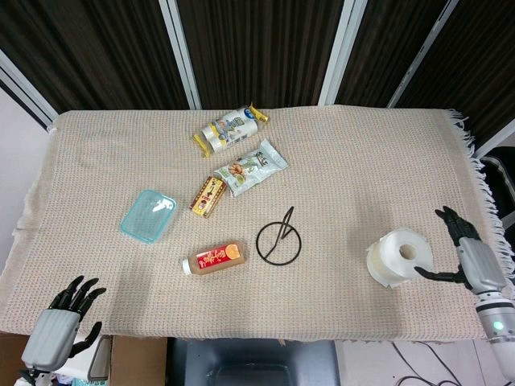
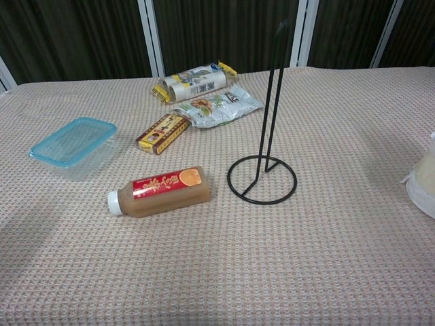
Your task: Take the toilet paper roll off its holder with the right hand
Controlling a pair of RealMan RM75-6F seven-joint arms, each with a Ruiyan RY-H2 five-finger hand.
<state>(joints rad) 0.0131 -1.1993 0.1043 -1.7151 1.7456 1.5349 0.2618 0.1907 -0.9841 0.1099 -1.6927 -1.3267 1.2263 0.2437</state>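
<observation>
At 4 o'clock: toilet paper roll (image 1: 397,258) lying on the cloth (tilted).
Right hand (image 1: 471,256): fingers apart, beside it.
Holder (image 1: 279,239): bare, centre.
Left hand (image 1: 58,327): fingers apart, 7 o'clock.

Cloth-covered table (image 1: 362,161), toilet paper roll (image 1: 396,257), holder (image 1: 278,240), bottle (image 1: 214,258), container (image 1: 149,215), snack packets (image 1: 241,153)

Matt black wire holder (image 2: 262,178) — soft white paper roll (image 1: 394,257) (rough woven cloth (image 1: 362,161)).
</observation>
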